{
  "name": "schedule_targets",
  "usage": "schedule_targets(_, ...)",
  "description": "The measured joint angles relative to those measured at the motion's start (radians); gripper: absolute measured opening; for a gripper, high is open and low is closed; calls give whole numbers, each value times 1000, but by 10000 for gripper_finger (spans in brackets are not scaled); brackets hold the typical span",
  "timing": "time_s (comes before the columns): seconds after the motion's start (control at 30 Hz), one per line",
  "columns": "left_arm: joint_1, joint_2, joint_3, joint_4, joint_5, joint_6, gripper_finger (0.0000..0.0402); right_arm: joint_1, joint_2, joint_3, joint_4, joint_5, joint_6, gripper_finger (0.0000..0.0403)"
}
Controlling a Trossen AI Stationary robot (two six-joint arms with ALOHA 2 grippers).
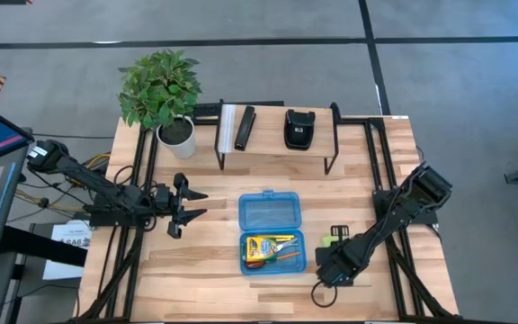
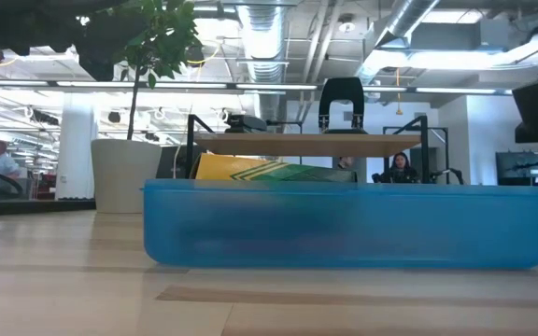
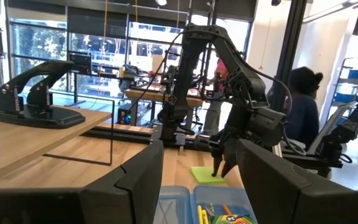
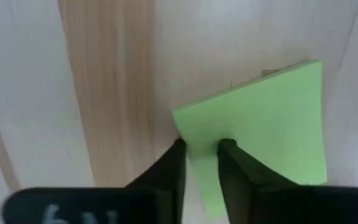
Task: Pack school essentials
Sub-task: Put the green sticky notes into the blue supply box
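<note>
Lime-green sticky-note pad [image 4: 266, 124] lies flat on the table [image 1: 205, 270], right of your open blue case [image 1: 271, 214]. Both your wrist views show the right gripper [image 4: 201, 152] closing on the pad's edge; from overhead the arm hides it. Your left gripper [image 1: 187, 205] hovers open left of the case.

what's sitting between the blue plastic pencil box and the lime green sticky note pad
Nothing: in the high view, only bare wooden table separates the open blue plastic box from the lime-green sticky-note pad.

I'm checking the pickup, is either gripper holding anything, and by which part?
The right gripper is still closing on the lime-green sticky-note pad at one edge near a corner, on the table. The left gripper holds nothing.
</note>
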State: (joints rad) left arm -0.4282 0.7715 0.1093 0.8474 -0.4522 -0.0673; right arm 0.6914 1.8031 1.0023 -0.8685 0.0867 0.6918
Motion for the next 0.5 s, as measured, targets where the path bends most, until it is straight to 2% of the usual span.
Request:
schedule_targets(0.33,0,0,0,0,0,-1,192,-6,4,49,-43,-5,-12,14)
schedule_targets(0.5,0,0,0,0,0,-1,192,-24,6,91,-83,12,-13,5)
